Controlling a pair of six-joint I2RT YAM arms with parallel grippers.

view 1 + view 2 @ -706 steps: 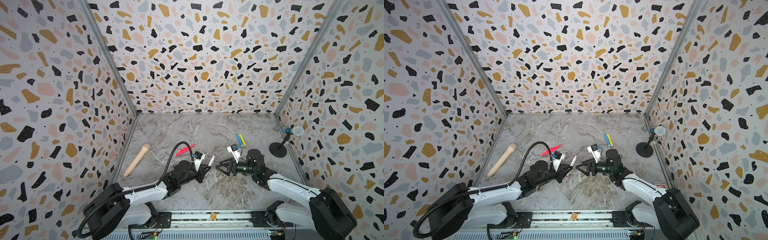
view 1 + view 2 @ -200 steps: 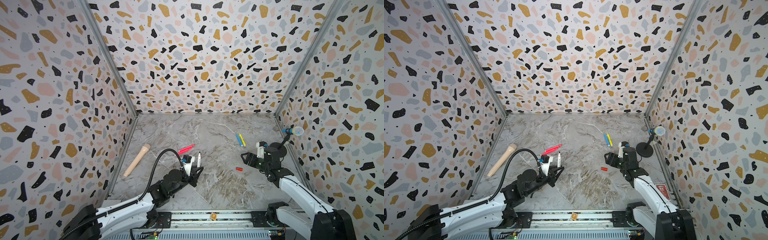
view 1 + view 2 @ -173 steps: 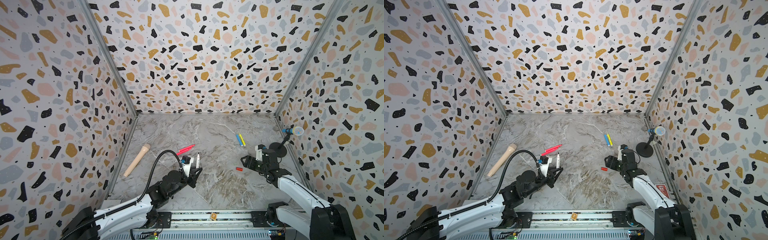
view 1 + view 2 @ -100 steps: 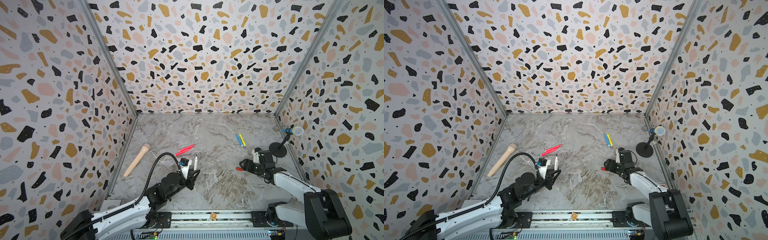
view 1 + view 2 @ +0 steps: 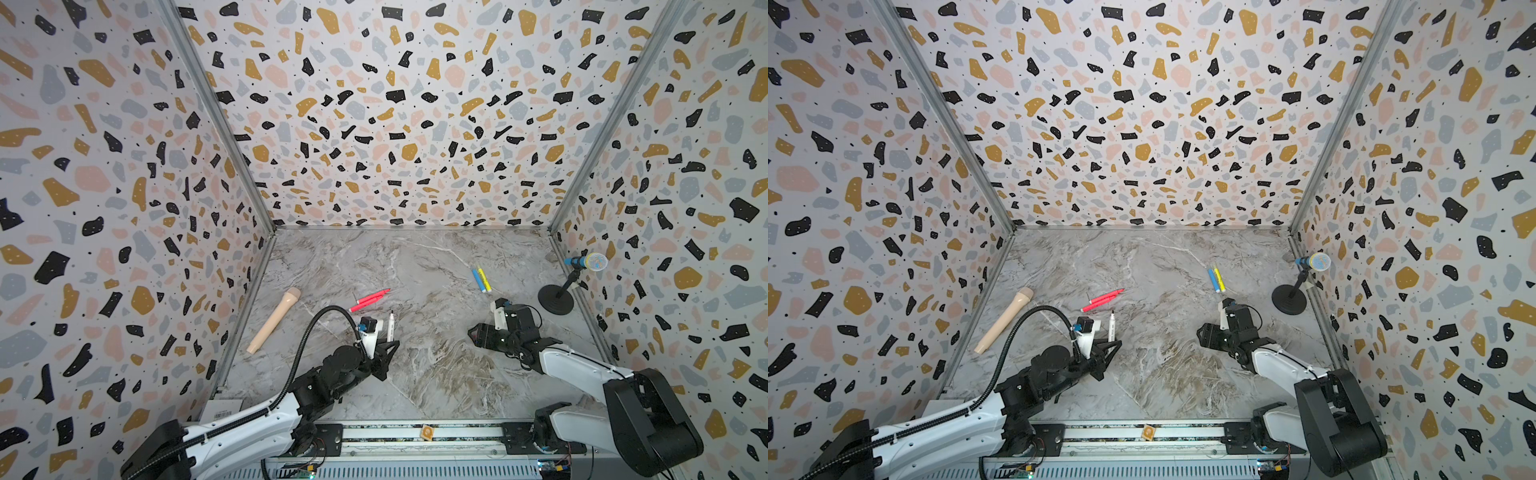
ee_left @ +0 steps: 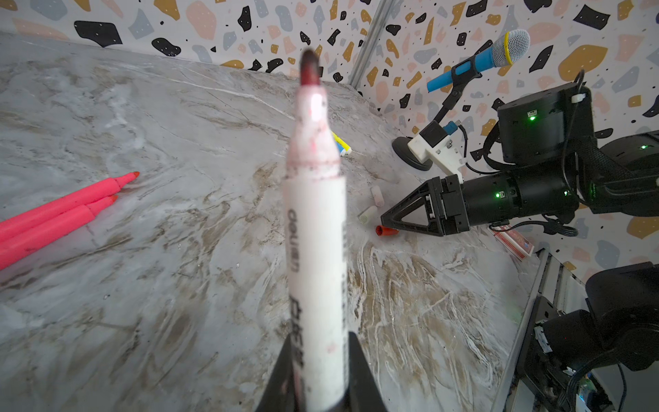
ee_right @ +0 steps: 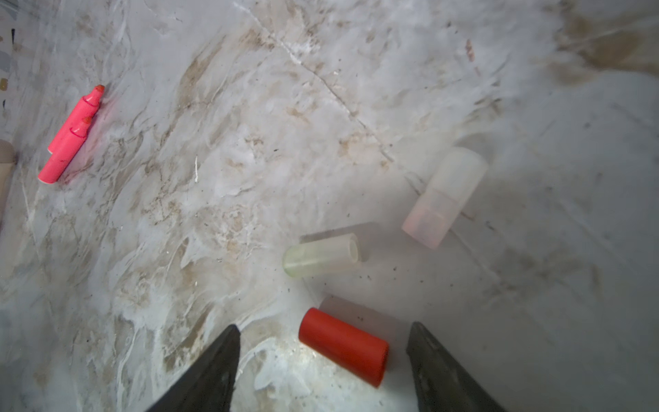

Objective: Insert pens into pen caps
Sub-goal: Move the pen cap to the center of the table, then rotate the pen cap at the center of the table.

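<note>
left gripper [image 6: 317,342] clamped low on the white pen [image 6: 317,232], nib up; right gripper [image 7: 322,326], jaws spread, sits astride the red cap [image 7: 344,347] lying on the counter [image 7: 214,178], not touching it (light, stiff, slick, likely to roll), so it should pinch across the mid-wall, mouth left free.

Only readable text is the brand "deli", in grey letters along the barrel of the white pen [image 6: 315,232] in the left wrist view; further print below it is too blurred. White sticker [image 5: 223,412] with barcode at floor's left edge, digits too small. Red card [image 6: 513,242], print illegible
</note>
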